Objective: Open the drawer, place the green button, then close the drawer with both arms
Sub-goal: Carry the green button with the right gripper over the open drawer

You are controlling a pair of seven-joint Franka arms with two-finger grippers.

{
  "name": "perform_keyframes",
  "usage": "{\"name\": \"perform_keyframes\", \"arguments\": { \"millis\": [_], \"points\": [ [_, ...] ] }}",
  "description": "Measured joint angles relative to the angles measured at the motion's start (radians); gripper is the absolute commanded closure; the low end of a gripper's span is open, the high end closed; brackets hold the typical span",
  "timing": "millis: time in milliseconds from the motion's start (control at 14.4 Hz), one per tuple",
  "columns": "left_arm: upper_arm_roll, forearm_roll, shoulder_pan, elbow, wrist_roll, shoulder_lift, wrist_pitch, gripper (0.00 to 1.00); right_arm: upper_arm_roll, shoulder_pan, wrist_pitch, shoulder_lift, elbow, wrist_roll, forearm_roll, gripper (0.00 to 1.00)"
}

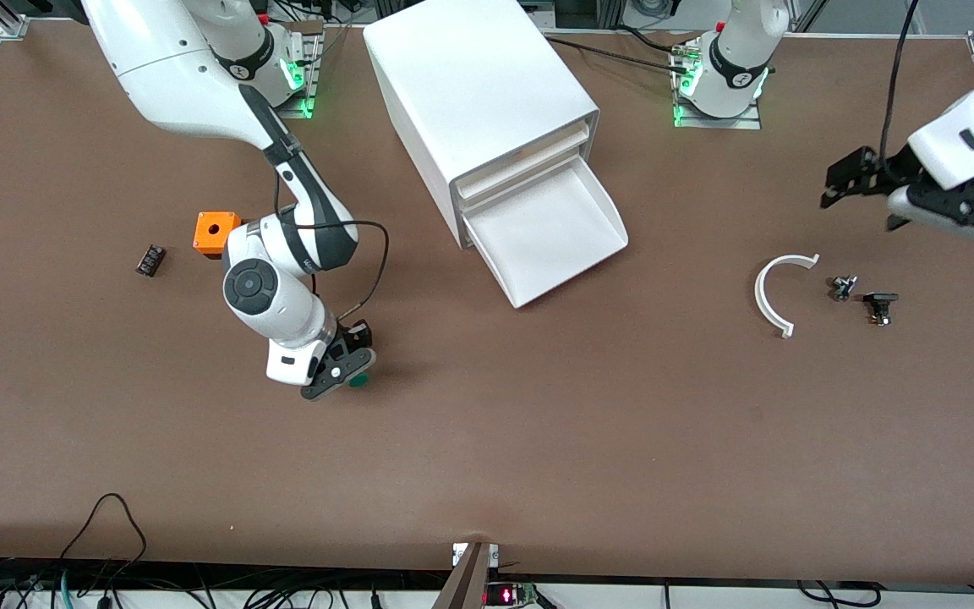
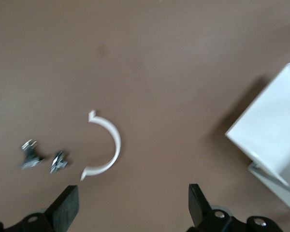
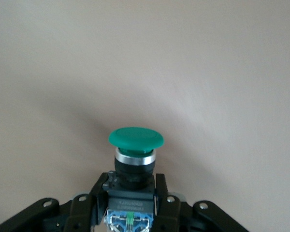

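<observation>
Right gripper (image 1: 350, 365) low near the table's (image 1: 538, 440) middle, jaws clamped on the green button (image 3: 136, 137), drawer (image 1: 550, 233) pulled out, left gripper (image 1: 863, 188) over the left arm's table edge, jaws apparently wide.

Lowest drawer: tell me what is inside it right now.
The drawer stands pulled out, and its visible white floor holds nothing. The button is clamped in the right gripper, low over the table. The drawer's back end under the cabinet is covered.
</observation>
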Motion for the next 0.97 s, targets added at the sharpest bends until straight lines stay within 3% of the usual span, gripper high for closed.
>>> {"name": "perform_keyframes", "arguments": {
  "millis": [348,557,766,975],
  "points": [
    [-0.013,0.062,-0.014,0.002,-0.102,0.007,-0.022,0.00,0.102,0.063,-0.015,-0.003,0.083,-0.209,-0.075,0.73],
    [-0.014,0.062,-0.014,0.002,-0.104,0.012,-0.022,0.00,0.154,0.149,-0.122,-0.004,0.144,-0.273,-0.147,0.74],
    [-0.015,0.062,-0.014,0.003,-0.106,0.013,-0.022,0.00,0.163,0.275,-0.251,-0.005,0.242,-0.279,-0.202,0.74],
    [-0.015,0.062,-0.014,0.003,-0.108,0.013,-0.022,0.00,0.162,0.338,-0.287,-0.005,0.282,-0.291,-0.228,0.73]
  ]
}}
